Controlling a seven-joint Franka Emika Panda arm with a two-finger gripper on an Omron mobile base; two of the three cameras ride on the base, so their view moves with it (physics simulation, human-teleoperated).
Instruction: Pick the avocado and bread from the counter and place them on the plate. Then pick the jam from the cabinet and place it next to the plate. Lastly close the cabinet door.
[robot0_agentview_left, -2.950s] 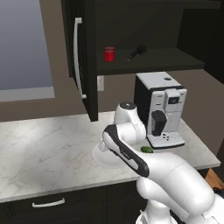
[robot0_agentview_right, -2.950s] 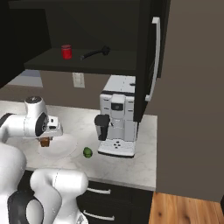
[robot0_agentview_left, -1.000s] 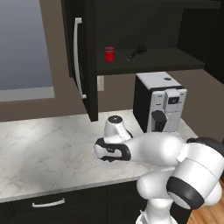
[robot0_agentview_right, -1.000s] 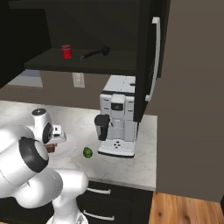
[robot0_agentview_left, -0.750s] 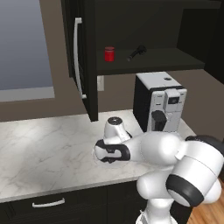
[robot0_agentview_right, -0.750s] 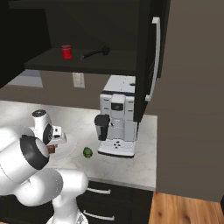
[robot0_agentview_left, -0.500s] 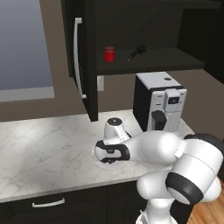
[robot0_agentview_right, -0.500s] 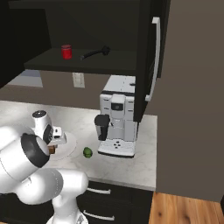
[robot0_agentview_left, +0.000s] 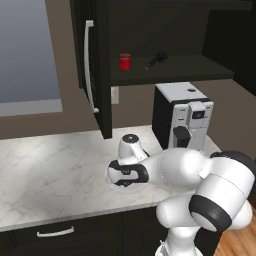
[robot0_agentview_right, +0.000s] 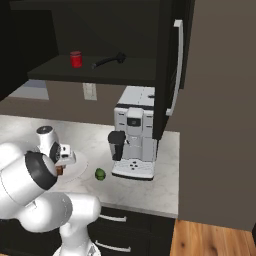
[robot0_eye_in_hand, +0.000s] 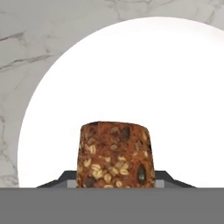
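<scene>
Left base view: the arm bends low over the counter, its gripper just above the plate, whose rim shows at the hand's left. One jam jar stands upright on the cabinet shelf, left of one dark long-handled tool. The cabinet door stands open, its handle vertical. One coffee machine sits on the counter to the right.

Right base view: the gripper hangs over the plate, a bit of brown bread beneath the hand. One avocado lies on the counter between plate and coffee machine, near the plate's rim but off it. The jam is on the shelf.

Hand view: one bread piece is pinched between the fingers at the bottom, its long axis running up from the hand toward the plate's centre, seeded face showing. The plate lies right behind it; whether the bread touches it is unclear.
</scene>
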